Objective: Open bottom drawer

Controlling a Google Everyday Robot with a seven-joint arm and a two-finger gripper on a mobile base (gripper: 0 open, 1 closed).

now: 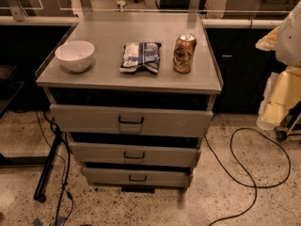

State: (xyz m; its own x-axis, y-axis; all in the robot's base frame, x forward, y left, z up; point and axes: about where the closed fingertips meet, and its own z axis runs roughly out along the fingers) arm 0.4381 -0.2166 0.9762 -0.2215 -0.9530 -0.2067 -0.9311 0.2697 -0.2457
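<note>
The bottom drawer point(162, 178) is the lowest and shallowest of three grey fronts on the cabinet point(141, 81) in the middle of the view. Its small dark pull handle point(138, 178) sits at the centre of the front. Above it are the mid-sized drawer point(164, 155) and the tallest drawer point(164, 121). A dark gap shows above each front. My gripper is in view. It shows, white and blurred, at the right edge, well away from the drawers.
On the cabinet top stand a white bowl point(75, 55), a crumpled snack bag point(140, 56) and an orange can point(184, 53). A black cable point(254, 173) loops on the floor at the right, a black stand leg point(47, 173) leans at the left, and a wheeled cart point(280, 102) stands at the right.
</note>
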